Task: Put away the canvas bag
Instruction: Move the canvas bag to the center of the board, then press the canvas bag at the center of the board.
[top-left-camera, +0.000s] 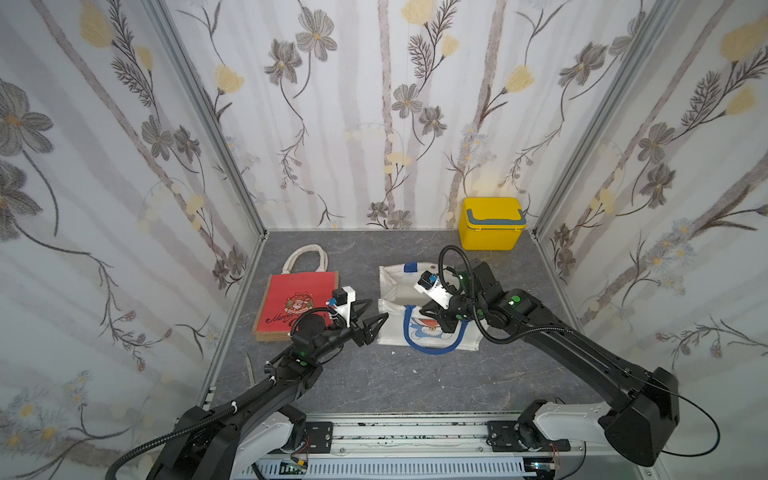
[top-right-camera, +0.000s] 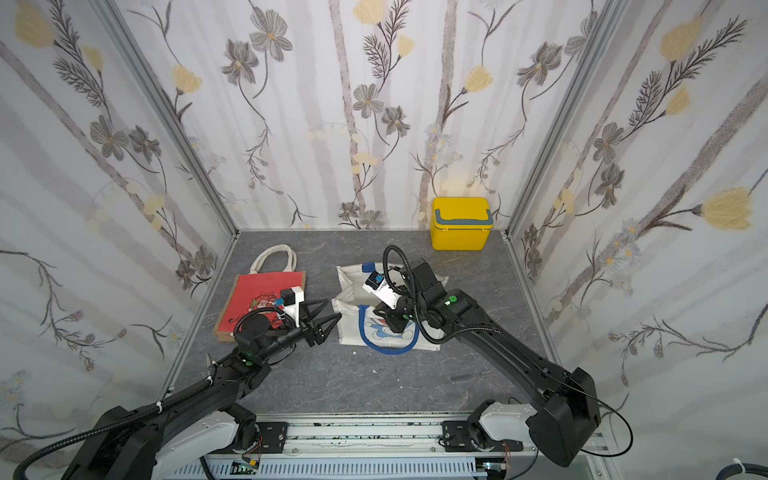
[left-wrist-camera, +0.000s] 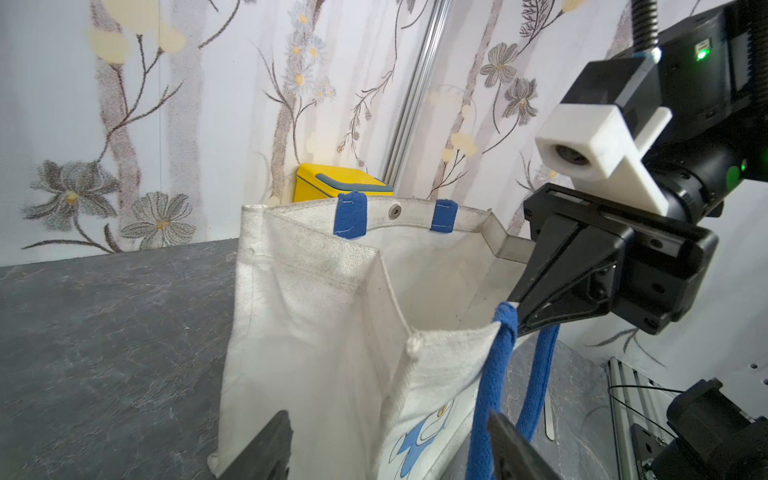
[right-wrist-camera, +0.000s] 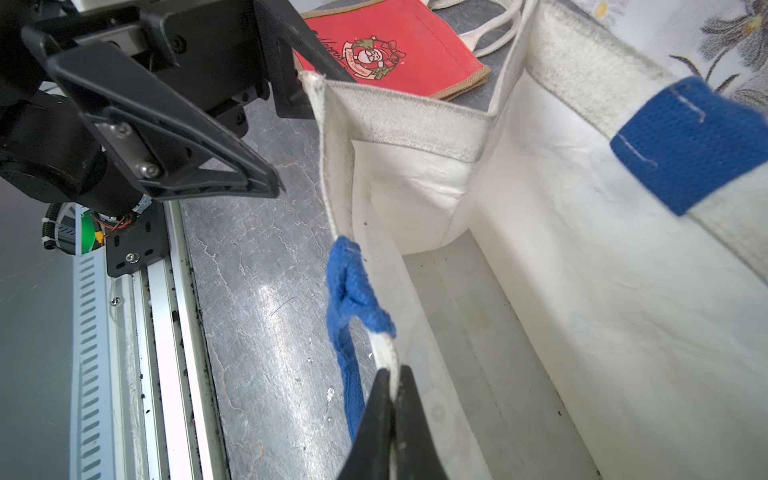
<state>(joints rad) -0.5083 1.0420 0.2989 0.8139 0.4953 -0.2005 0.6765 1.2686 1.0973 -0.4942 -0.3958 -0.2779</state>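
Grey table (top-left-camera: 374, 374): three things on it. The white canvas bag (top-left-camera: 395, 332) stands mid-table with its mouth open upward. It is right of the red bag (top-left-camera: 291, 291), which lies flat, and nearer than the yellow box (top-left-camera: 490, 224) in the far right corner.

My right gripper (right-wrist-camera: 392, 376) is pressed together on the near rim of the white bag, just beside where the blue handle (right-wrist-camera: 353, 291) is stitched on. The handle loop hangs down the front panel.

My left gripper (top-left-camera: 379, 307) is spread, its jaws either side of the bag's left end panel. It grips nothing.

Risks, as I judge them:
- The right pinch takes only a thin bite of rim, so a sideways pull could slip it off and the wall would sag.
- If the left jaws close off the corner seam, they may catch one layer only, and the bag would flatten crooked.
- The loose handle could get trapped under a fold.
- Dragging left would shove the red bag.
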